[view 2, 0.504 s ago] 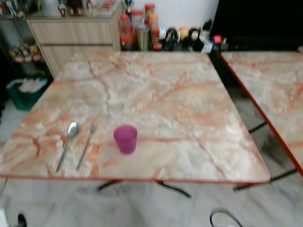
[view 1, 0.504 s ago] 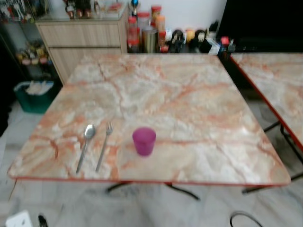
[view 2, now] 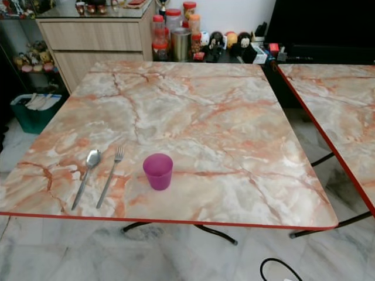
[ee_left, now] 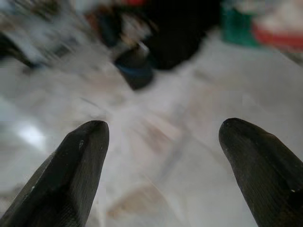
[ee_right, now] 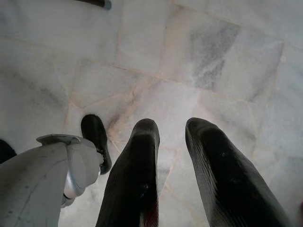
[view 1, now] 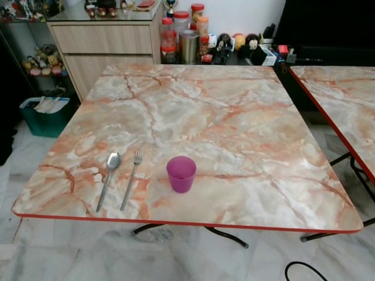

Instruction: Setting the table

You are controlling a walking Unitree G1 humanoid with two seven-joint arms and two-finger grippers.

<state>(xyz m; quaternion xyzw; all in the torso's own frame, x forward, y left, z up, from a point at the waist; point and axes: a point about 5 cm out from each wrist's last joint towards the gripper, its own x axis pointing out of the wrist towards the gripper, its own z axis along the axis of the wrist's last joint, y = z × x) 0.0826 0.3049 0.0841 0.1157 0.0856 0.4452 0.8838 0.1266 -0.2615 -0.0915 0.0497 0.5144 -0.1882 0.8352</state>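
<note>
Left tool (ee_left: 161,137) spread wide, empty, hanging over blurred floor. Right tool (ee_right: 173,127) narrowly parted, empty, above the marble floor (ee_right: 213,52). Purple cup (view 1: 181,174) upright on marble-pattern table (view 1: 234,117) nr front edge; contents can't tell. Fork (view 1: 132,187) just left of cup, spoon (view 1: 108,179) beside fork.

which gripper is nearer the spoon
Left, probably. The spoon lies on the table's left side. Left gripper hangs open over the floor; right gripper hangs by the robot's foot.
</note>
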